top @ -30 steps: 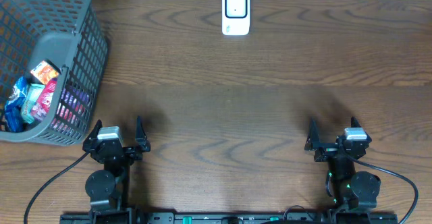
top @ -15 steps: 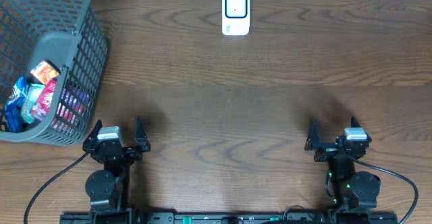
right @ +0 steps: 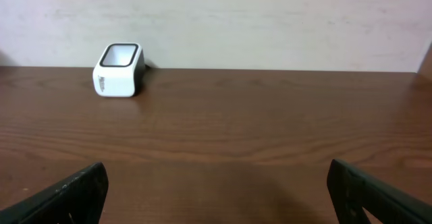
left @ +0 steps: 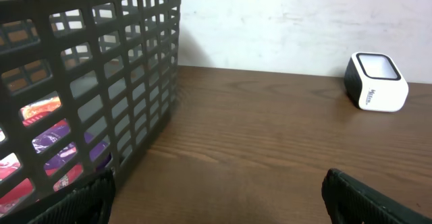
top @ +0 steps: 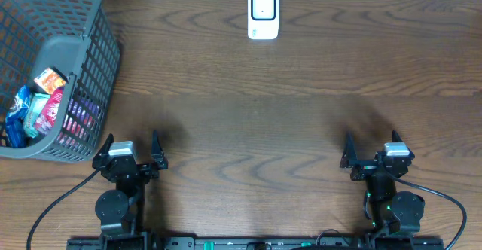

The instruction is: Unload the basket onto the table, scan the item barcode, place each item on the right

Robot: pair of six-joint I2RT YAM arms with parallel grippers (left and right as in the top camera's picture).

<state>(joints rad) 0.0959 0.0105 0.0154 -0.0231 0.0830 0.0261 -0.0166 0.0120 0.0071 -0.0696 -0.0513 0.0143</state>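
Between left-edge basket [top: 98, 62] and far-edge scanner [top: 263, 13], wide stretch of tabletop [top: 256, 114].

1. The left arm [top: 114, 203] and right arm [top: 399, 208] are black, with round joint housings.
2. Each wrist carries a pale grey block [top: 120, 150].
3. The fingers [top: 157, 148] are dark, tapering blades.
4. Thin black cables [top: 53, 205] run from both bases.

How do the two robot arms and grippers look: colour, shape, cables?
The left gripper and right gripper are black, with thin fingers and a pale grey block on each wrist. Behind each sits a round black joint housing; black cables trail from both.
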